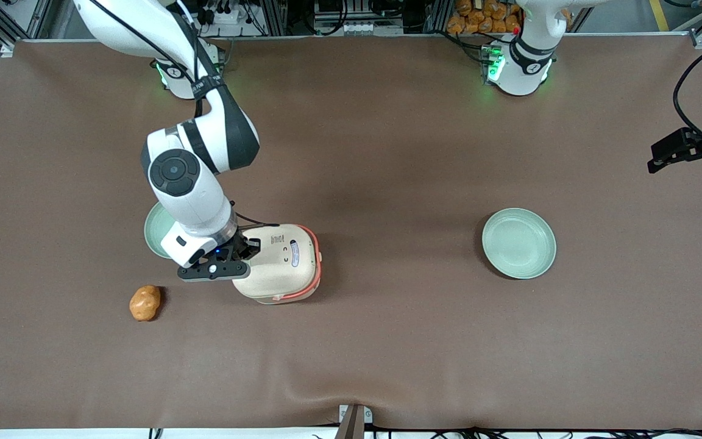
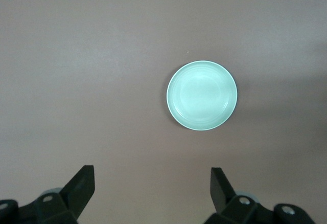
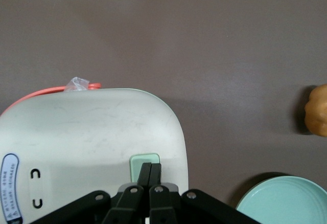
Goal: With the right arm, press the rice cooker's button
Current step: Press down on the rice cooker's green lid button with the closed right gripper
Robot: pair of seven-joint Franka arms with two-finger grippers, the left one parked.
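**Closed fingertips are just above the cooker's green button**

The white jointed right arm (image 1: 189,183) with its black elbow section reaches out over the brown table cover (image 1: 387,152) and bends down above the small rounded-square rice cooker (image 1: 281,262), which has a cream lid, an orange-red band around its rim and a blue oval label (image 1: 294,252) on top. The cooker sits toward the working arm's end of the table. The black two-finger gripper (image 3: 150,175) is right over the edge of the lid, its fingers (image 3: 144,177) pressed together with no gap between them (nothing is held). In the right wrist view their tips are just above the small pale-green rounded-rectangle button (image 3: 144,160), which is set into the cream lid close to its edge; the tips cover part of it.

A round pale green plate (image 1: 155,230) lies just beside the cooker, partly hidden under the arm's wrist in the front view. A lumpy orange-brown piece of toy food (image 1: 145,302) lies near that plate and closer to the front camera. A second round pale green plate (image 1: 518,242) sits well apart from the cooker, toward the parked arm's end of the table.
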